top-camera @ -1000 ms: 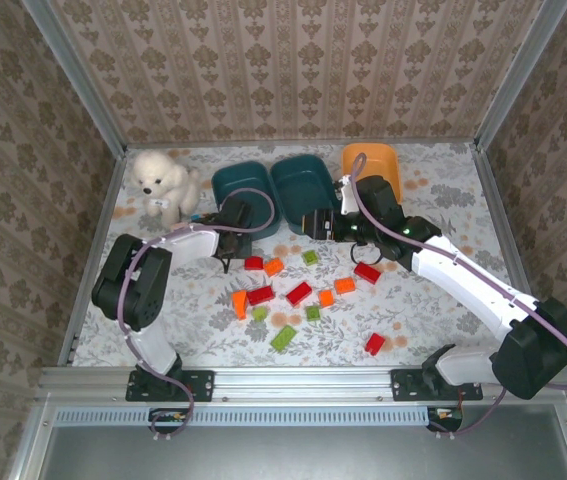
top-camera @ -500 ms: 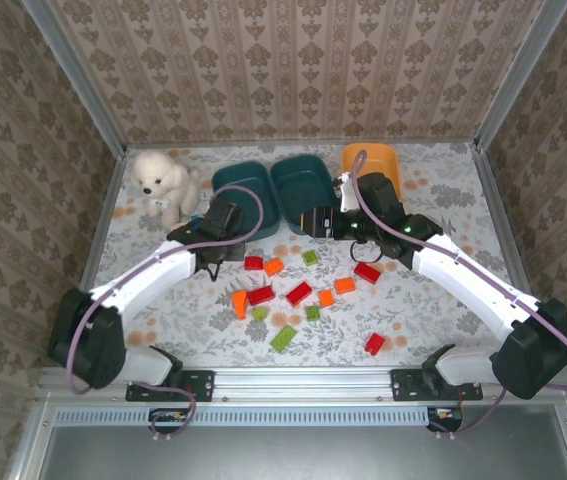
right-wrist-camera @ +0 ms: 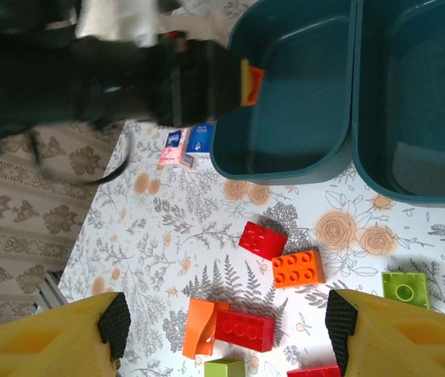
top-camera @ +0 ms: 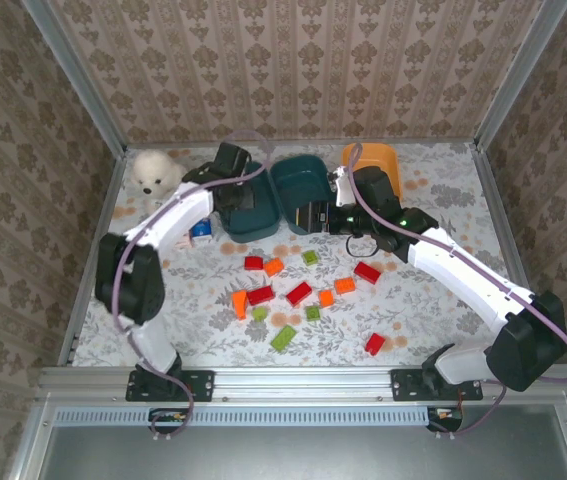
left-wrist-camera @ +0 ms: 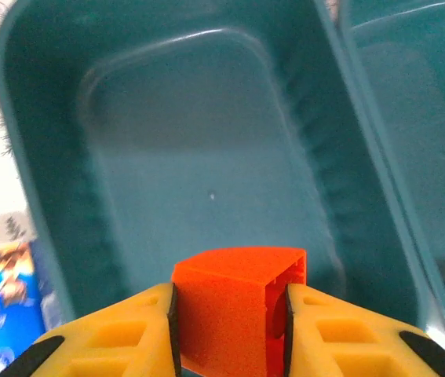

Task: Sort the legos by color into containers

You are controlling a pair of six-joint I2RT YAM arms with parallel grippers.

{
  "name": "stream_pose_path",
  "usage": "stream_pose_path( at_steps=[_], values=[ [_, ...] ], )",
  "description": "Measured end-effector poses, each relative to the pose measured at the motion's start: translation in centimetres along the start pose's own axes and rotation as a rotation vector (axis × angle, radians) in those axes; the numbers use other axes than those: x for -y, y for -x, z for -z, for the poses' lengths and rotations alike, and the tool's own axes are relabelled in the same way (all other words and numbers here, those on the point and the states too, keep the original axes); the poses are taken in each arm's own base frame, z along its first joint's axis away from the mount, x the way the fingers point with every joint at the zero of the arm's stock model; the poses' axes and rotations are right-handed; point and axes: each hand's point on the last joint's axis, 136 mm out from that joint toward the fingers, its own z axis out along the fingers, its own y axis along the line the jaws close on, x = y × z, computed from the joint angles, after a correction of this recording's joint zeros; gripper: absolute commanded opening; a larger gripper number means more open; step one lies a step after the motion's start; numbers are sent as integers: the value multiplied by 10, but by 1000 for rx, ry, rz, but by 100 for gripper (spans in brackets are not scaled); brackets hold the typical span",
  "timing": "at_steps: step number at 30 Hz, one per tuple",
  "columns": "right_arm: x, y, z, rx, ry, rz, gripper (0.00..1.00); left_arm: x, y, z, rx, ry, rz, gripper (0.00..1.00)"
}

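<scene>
My left gripper (left-wrist-camera: 234,314) is shut on an orange lego (left-wrist-camera: 234,306) and hangs over the left teal tray (left-wrist-camera: 206,149); from above it sits at that tray (top-camera: 251,208). The middle teal tray (top-camera: 303,178) and the orange tray (top-camera: 375,160) stand to the right. My right gripper (right-wrist-camera: 226,322) is open and holds nothing, above the table in front of the middle tray (top-camera: 310,220). Below it lie a red lego (right-wrist-camera: 263,239), an orange one (right-wrist-camera: 297,268), another red one (right-wrist-camera: 243,329) and a green one (right-wrist-camera: 404,289). Several more legos (top-camera: 299,293) are scattered mid-table.
A white plush dog (top-camera: 151,172) sits at the back left. Small blue and white items (right-wrist-camera: 187,144) lie just left of the left tray. Both arms meet near the trays, the left forearm (top-camera: 178,215) crossing the table's left side.
My left arm has swung from beside the scattered legos up and back to the left teal tray, carrying the orange lego. The right arm has barely moved.
</scene>
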Motion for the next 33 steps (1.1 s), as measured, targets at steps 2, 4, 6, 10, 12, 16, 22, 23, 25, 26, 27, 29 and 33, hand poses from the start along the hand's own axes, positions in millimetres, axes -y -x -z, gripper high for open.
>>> stream_pose_path(
  at_steps=[2,4,6,10,12,16,22,23,25,26,27,29,33],
  values=[
    [0,0,0,1,0,0,70,-3,6,-23,-31,7,6,34],
    [0,0,0,-1,-2,-1,70,-7,8,-45,-62,15,13,34],
    [1,-2,1,-7,-6,-3,70,-11,5,-61,-93,22,22,34],
    [1,-2,4,-5,-10,-4,70,-18,-4,-77,-144,27,33,35],
    [0,-1,8,-1,-10,-4,71,-17,-6,-80,-157,18,37,36],
    [0,0,12,7,-13,-4,70,-15,-7,-80,-168,2,38,45],
    [1,0,12,6,-14,-5,70,-12,-2,-75,-165,-6,46,60],
    [1,0,12,5,-14,-5,70,-11,-1,-74,-162,-7,46,61],
    [2,0,12,6,-18,-5,70,-11,1,-72,-161,-7,46,61],
    [3,0,12,6,-24,-6,70,-11,3,-71,-158,-8,46,62],
    [4,-1,12,6,-32,-7,70,-10,5,-68,-153,-10,46,62],
    [8,-3,12,1,-54,-8,70,-9,10,-60,-136,-15,47,64],
    [20,-8,15,-20,-115,-9,70,-3,37,-14,-40,-48,52,66]
  ],
)
